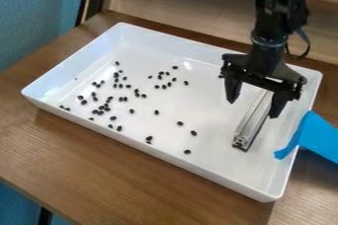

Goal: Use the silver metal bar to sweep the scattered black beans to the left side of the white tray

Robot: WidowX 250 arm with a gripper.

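Note:
The black gripper (253, 108) hangs over the right part of a white tray (165, 157), its two fingers wide apart. Between and below them a silver grooved metal bar (251, 124) lies in the tray, its dark-edged near end pointing toward the viewer and its far end hidden behind the gripper. A visible gap separates the bar from the left finger only. Many small black beans lie scattered on the tray floor, mostly in the left and middle; one bean (180, 123) is left of the bar.
Raised walls surround the tray, which stands on a brown wooden table (99, 169). Blue tape (320, 137) is stuck over its right wall. A wooden panel (178, 7) stands behind the tray.

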